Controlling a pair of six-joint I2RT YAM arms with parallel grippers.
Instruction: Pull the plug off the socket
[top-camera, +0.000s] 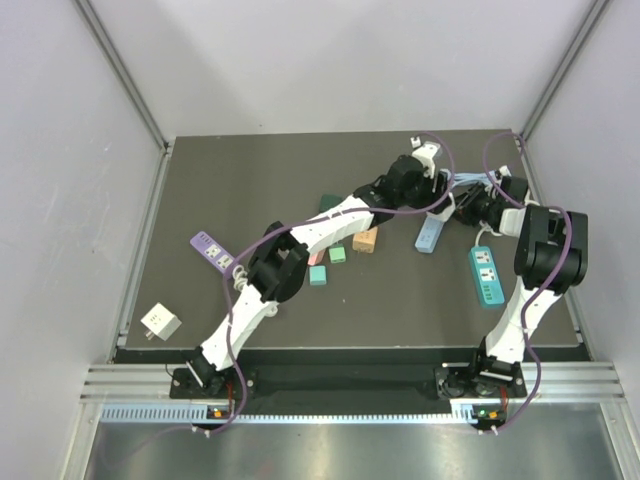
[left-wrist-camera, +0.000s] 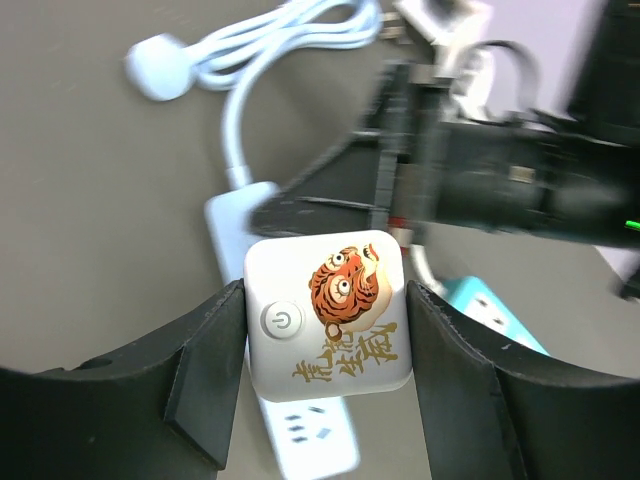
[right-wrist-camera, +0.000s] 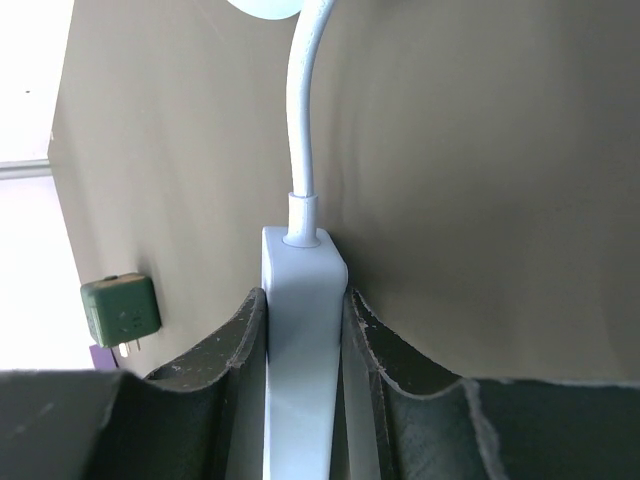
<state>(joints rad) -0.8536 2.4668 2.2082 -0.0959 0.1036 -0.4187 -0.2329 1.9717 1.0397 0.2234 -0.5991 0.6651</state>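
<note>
At the far right of the table (top-camera: 260, 190), the left gripper (left-wrist-camera: 325, 340) clamps the white tiger-printed plug (left-wrist-camera: 335, 300) by its sides, right over the pale power strip (left-wrist-camera: 305, 440), which the right gripper (right-wrist-camera: 304, 330) pinches tightly at one end.

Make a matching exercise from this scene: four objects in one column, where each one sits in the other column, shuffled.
1. white square tiger-print plug
2. pale blue plastic power strip
3. teal plastic power strip
4. purple plastic power strip

A. free on the right side of the table
B. between the left fingers
C. free on the table's left side
D. clamped between the right fingers

Pairs: 1-B, 2-D, 3-A, 4-C.
</note>
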